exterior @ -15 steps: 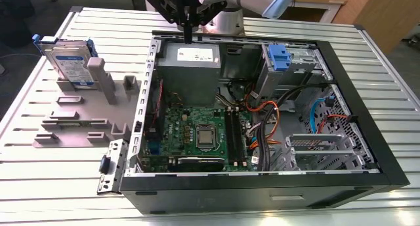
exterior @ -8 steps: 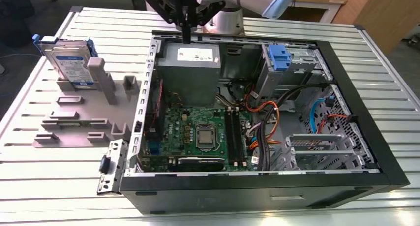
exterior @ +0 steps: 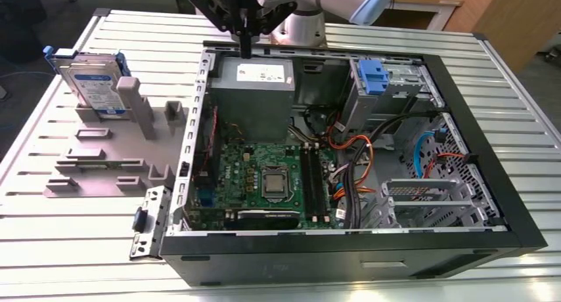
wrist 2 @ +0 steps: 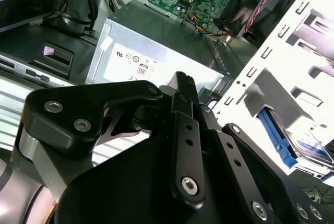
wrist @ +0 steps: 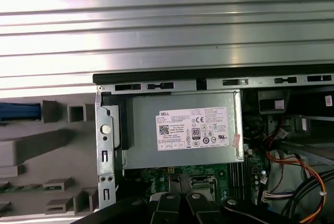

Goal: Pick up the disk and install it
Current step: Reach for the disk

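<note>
One slatted metal table (exterior: 70,249) carries everything. On it, toward the exterior view's right, lies an open black computer case (exterior: 351,256), side panel off, the green circuit board (exterior: 263,177) and bundled cables exposed. A grey power supply box (exterior: 254,92) with a white label sits in the case's far corner. Beside the case, on the exterior view's left, a grey slotted holder (exterior: 96,177) rests flat on the table. The disk (exterior: 92,85) stands upright on edge in the far end of that holder, label facing the camera, blue rails along its edges, well apart from the arm. A blue plastic latch (exterior: 372,75) sits at the drive bay in the case's far right corner of the exterior view. Gripper (exterior: 246,51) hangs at the case's far rim, just beside the power supply box; fingers pressed together, nothing between them. Contact with the rim: cannot tell.
</note>
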You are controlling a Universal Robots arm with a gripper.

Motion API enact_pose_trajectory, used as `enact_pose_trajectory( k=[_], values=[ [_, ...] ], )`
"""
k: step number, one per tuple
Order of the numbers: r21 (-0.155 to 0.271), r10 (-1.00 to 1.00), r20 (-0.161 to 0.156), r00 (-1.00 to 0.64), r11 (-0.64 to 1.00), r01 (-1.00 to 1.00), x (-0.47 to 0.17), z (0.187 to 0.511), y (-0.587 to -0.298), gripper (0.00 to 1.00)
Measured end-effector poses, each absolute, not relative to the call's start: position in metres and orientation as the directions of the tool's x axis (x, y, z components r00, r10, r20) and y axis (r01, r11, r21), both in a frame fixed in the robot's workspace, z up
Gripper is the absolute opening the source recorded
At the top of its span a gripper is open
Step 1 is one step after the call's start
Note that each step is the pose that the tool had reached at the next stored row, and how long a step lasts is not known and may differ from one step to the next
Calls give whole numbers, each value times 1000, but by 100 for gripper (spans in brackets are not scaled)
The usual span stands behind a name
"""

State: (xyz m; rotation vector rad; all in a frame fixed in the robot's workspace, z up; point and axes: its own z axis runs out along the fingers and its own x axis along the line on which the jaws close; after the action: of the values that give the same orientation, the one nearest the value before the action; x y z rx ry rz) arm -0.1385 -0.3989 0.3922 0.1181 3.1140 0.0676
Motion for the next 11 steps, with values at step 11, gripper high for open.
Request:
enact_pose_trajectory(
  k=[11],
  values=[
    [44,76,-22,-997,996,75,-149,391,-399,11]
  ],
)
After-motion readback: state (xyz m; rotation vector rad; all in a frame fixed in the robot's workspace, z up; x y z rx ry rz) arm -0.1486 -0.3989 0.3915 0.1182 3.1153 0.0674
